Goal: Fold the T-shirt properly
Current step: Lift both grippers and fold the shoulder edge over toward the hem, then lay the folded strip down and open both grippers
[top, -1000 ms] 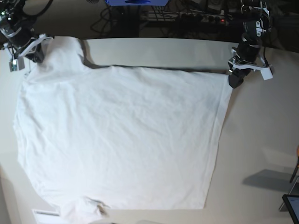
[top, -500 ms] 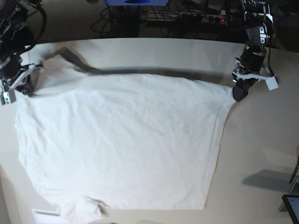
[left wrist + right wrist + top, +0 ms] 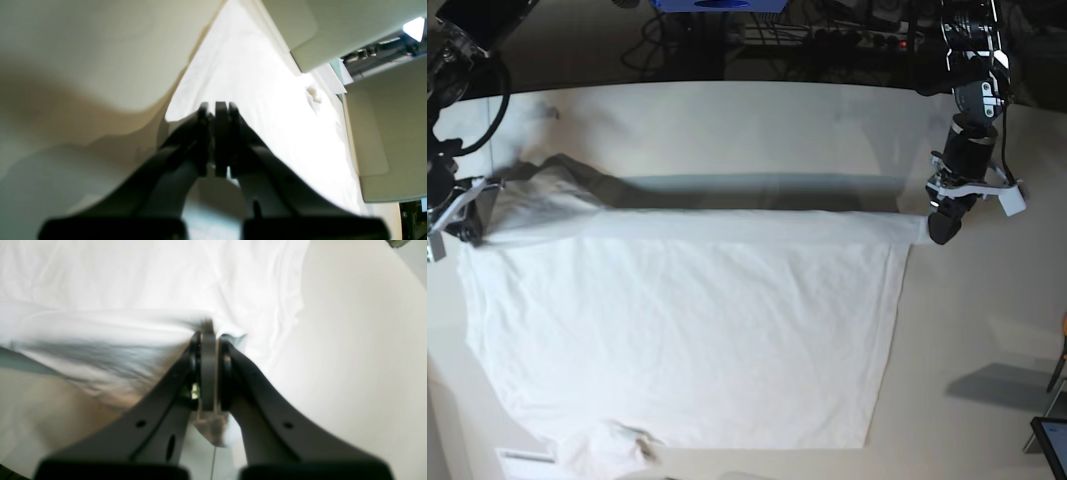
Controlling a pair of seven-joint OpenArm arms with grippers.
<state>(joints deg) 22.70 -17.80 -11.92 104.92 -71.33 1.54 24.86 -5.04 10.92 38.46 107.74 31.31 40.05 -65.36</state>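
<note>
I see both grippers clamped on the wrinkled white cotton T-shirt [image 3: 687, 330]: left gripper [image 3: 939, 232] and right gripper [image 3: 459, 228] pinch its far edge (lifted off the pale table [image 3: 987, 330]).

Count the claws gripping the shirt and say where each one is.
2. The left claw pinches the T-shirt at its far corner on the base view's right; the right claw pinches the far edge on that view's left. None seems hidden.

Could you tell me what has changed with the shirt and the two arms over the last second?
Both grippers, left gripper and right gripper, stayed shut on the T-shirt and drew its far edge toward the camera, starting a fold along the top. The near hem and collar stayed put on the table.
</note>
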